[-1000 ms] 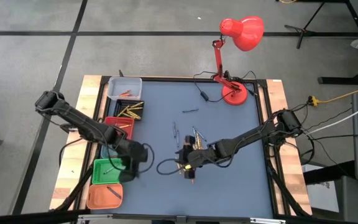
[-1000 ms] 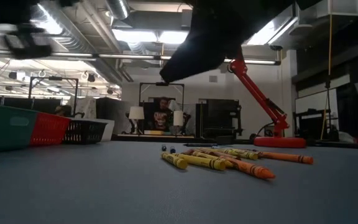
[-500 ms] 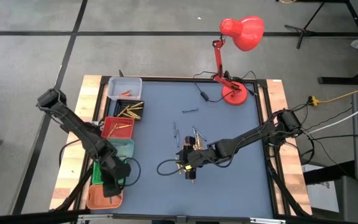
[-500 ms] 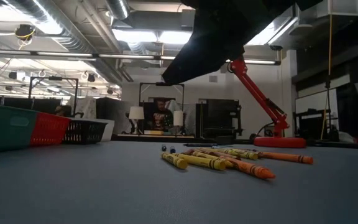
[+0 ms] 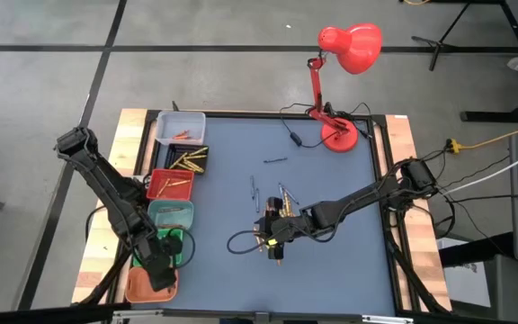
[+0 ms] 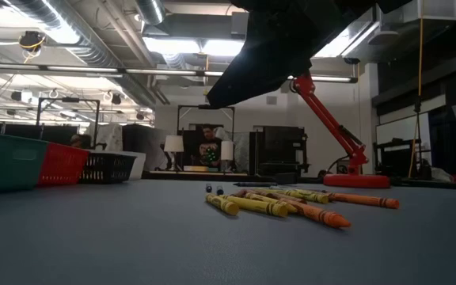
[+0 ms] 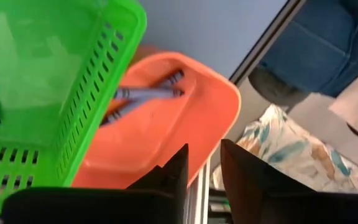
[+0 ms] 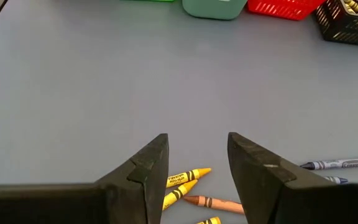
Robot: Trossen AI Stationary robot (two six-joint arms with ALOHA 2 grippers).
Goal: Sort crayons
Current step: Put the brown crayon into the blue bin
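Note:
Several crayons (image 5: 277,214) lie loose on the blue table (image 5: 331,270), seen in the low view as a yellow and orange cluster (image 6: 283,204). My right gripper (image 5: 270,236) hovers open just above them; yellow and orange crayons (image 8: 188,177) show below its fingertips (image 8: 197,165). My left gripper (image 5: 160,268) hangs open over the orange bin (image 5: 144,288) at the near left. Between its fingers (image 7: 202,171) there is nothing. Blue crayons (image 7: 145,94) lie inside the orange bin (image 7: 166,130), next to the green bin (image 7: 55,74).
A row of bins runs along the left edge: white (image 5: 180,126), black with yellow crayons (image 5: 190,162), red (image 5: 171,184), teal (image 5: 171,214), green (image 5: 144,250). A red lamp (image 5: 338,135) stands at the far right. A black cable loop (image 5: 239,241) hangs from my right gripper's wrist.
My left gripper has swung from beside the green bin toward the table's left and near edges, and now hangs above the orange bin; its wrist has rolled on the way. My right gripper has kept still over the crayons.

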